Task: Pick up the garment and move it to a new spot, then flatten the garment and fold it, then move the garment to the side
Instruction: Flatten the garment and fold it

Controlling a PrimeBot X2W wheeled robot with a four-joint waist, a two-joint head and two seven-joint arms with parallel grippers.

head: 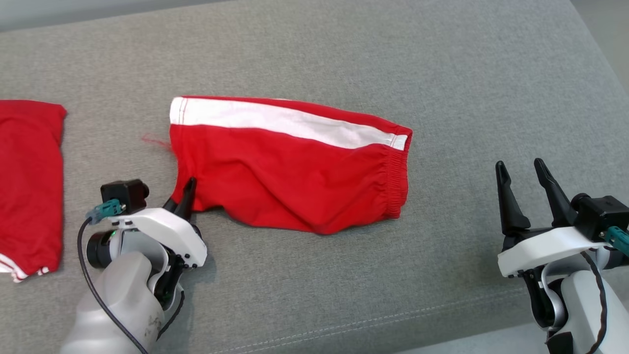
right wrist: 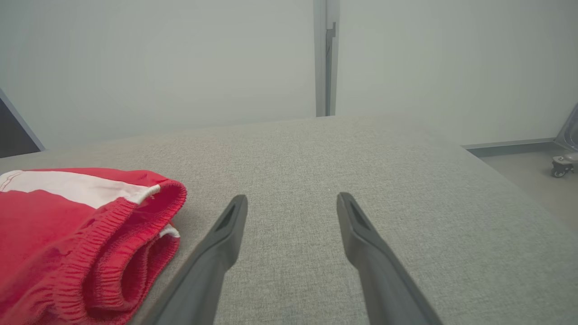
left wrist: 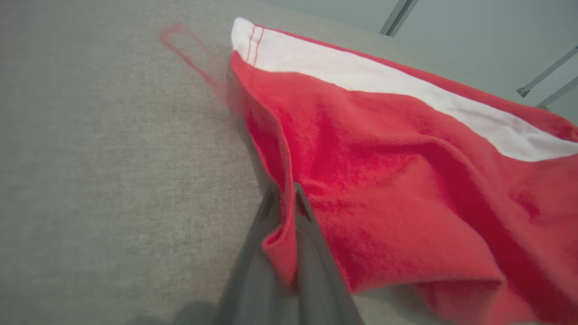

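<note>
The garment (head: pixel 290 167) is a pair of red shorts with a white side stripe, folded in half and lying on the grey cushion (head: pixel 344 59). Its elastic waistband (right wrist: pixel 113 243) faces right. My left gripper (head: pixel 189 189) is shut on the garment's lower left leg hem, and the left wrist view shows the red cloth (left wrist: pixel 384 180) pinched between the fingers (left wrist: pixel 311 253). My right gripper (head: pixel 522 172) stands open above bare cushion to the right of the waistband, holding nothing; the right wrist view shows its fingers (right wrist: pixel 226 234) spread apart.
A second red garment (head: pixel 29 182) with white trim lies at the left edge of the cushion. A loose red thread (head: pixel 156 141) trails from the shorts' left hem. The cushion's front seam (head: pixel 393 319) runs below both arms. Floor shows at far right (right wrist: pixel 533 180).
</note>
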